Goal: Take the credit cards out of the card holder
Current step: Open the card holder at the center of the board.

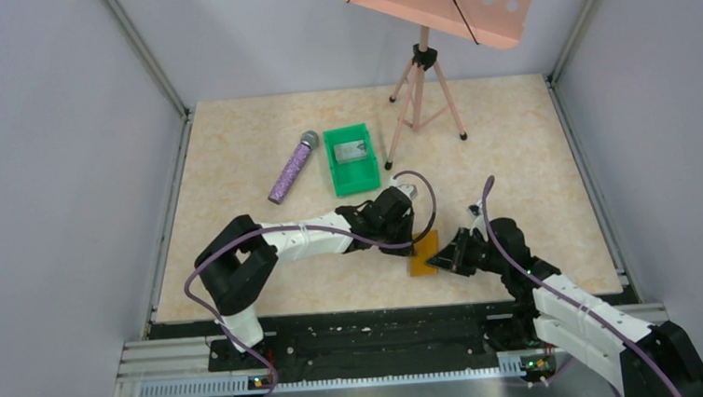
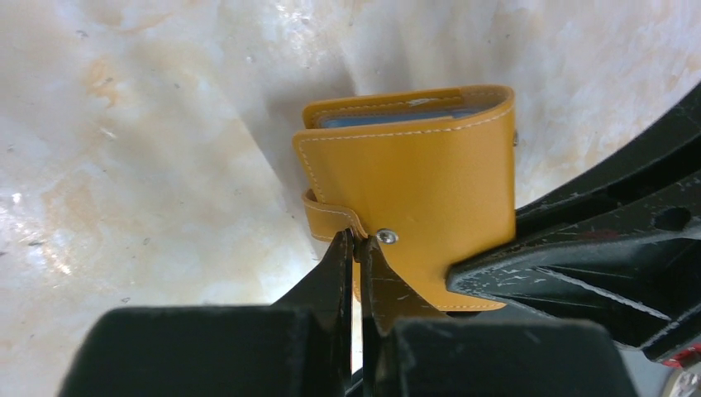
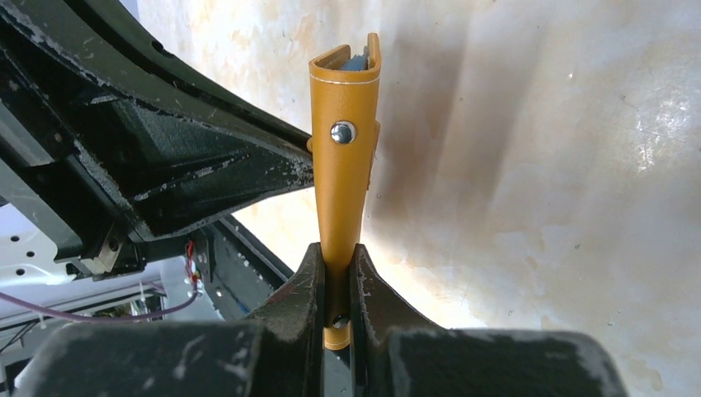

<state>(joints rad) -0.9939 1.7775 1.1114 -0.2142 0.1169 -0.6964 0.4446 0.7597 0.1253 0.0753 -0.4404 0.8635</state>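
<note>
The tan-brown card holder (image 1: 423, 252) is folded shut and held just above the table between both grippers. My right gripper (image 3: 337, 256) is shut on its edge, with the holder (image 3: 343, 165) roughly flat. My left gripper (image 2: 357, 240) is shut, its tips pinching the clasp tab (image 2: 331, 217) beside the metal snap (image 2: 386, 237). Pale blue-grey pockets (image 2: 397, 118) show at the holder's far open edge (image 2: 413, 182); no credit cards can be told apart inside. A silvery-grey card (image 1: 352, 150) lies in the green bin.
The green bin (image 1: 339, 173) stands behind the left arm, with a purple glitter microphone (image 1: 291, 167) to its left. A pink music stand on a tripod (image 1: 426, 90) rises at the back. Grey walls enclose the table on three sides.
</note>
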